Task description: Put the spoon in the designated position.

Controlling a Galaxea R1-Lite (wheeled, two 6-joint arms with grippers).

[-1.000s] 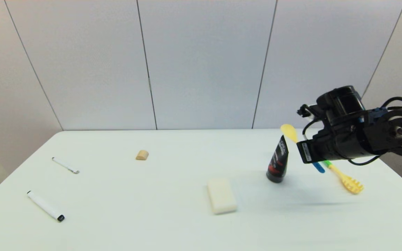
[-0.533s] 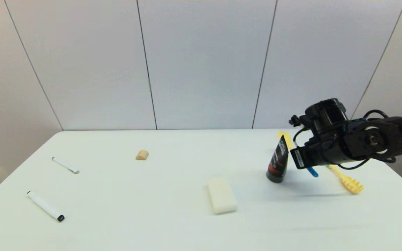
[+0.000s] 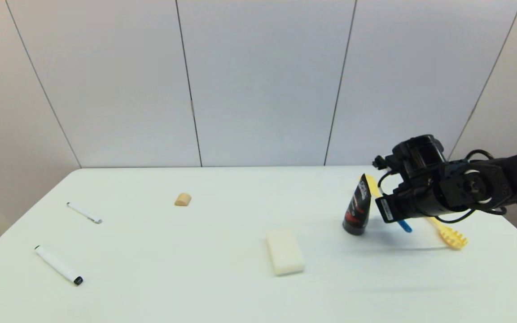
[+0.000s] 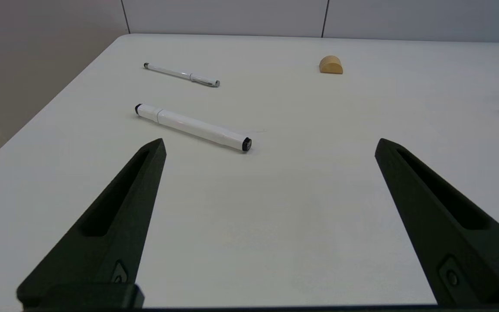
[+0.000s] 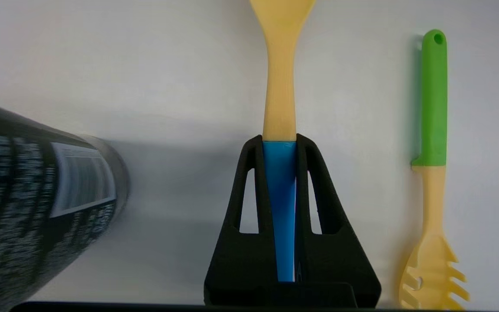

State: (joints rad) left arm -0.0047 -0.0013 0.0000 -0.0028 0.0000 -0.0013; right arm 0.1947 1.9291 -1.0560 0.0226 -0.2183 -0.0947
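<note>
Compared with a second ago, the right gripper (image 5: 280,145) has dropped lower and slid in closer to the black tube (image 3: 358,208), and the spoon (image 5: 279,86) came down with it. The arm reaches in from the right, wrist low over the table (image 3: 195,269), fingers clamped on the spoon's blue handle just right of the tube. The pasta fork (image 3: 448,233) lies flat further right. The left gripper (image 4: 271,145) sits spread wide, far left of the tube, near a marker (image 4: 193,127).
</note>
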